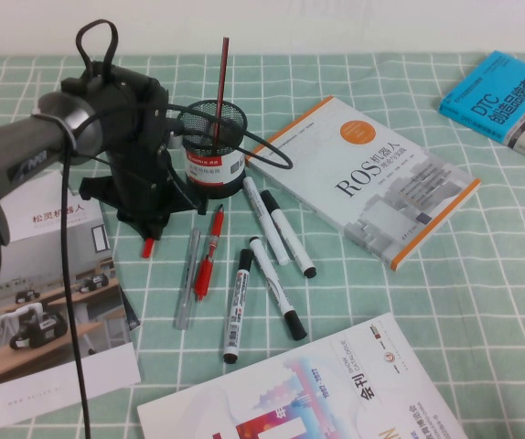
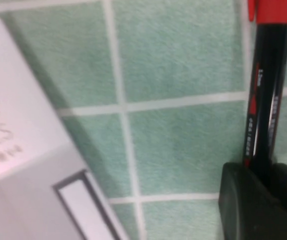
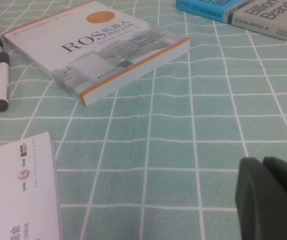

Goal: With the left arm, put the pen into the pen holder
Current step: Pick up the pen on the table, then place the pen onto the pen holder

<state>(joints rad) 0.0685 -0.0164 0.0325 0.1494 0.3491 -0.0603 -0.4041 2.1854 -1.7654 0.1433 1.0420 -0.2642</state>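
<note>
My left gripper (image 1: 147, 222) is low over the green checked cloth, just left of the pen holder (image 1: 215, 146), a black mesh cup with a red-and-white label. It is shut on the pen, whose red end (image 1: 148, 247) pokes out below the fingers. In the left wrist view the pen (image 2: 266, 90), with its black barrel and red cap, runs out from between the shut fingers of the left gripper (image 2: 263, 172). A thin dark-red stick (image 1: 222, 82) stands in the holder. My right gripper (image 3: 261, 164) is out of the high view; its fingers are together and empty above the cloth.
Several markers (image 1: 276, 224), a red pen (image 1: 209, 251) and a clear pen (image 1: 187, 279) lie in front of the holder. A ROS book (image 1: 363, 178) lies to the right, a blue book (image 1: 509, 96) far right, a magazine (image 1: 43, 311) to the left and a booklet (image 1: 308, 393) in front.
</note>
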